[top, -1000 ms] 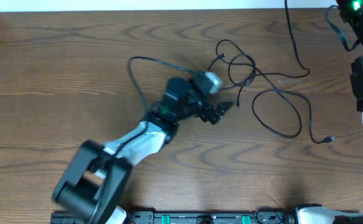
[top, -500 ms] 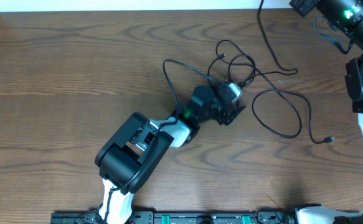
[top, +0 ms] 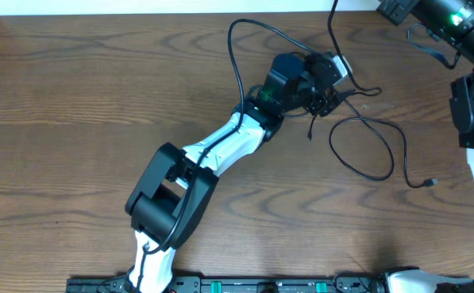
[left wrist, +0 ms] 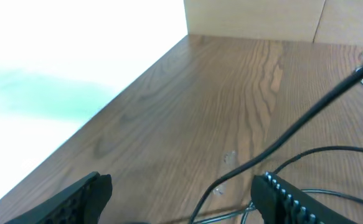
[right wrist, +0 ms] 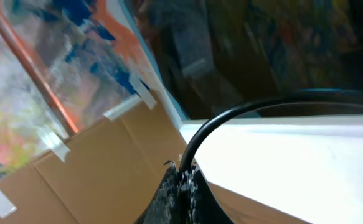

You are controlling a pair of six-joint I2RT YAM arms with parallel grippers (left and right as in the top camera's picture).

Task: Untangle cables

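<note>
Far across the wood-grain counter (top: 74, 122), the left arm (top: 220, 150) stretches diagonally to the loose loops of thin black cables (top: 365, 120) near the back right corner, with the left jaws spread wide well above them. Up past the back edge, the right jaws are pressed together on one black cord (right wrist: 231, 118). Bare wood runs off to the left.

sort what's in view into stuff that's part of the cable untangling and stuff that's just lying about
Part of the job:
- black cables looped on the table
- raised black cable, pinched in the right fingers
- left fingers, spread open above the loops

Just there:
- table
- tan panel past the table's end
- thick wire on the left arm
</note>
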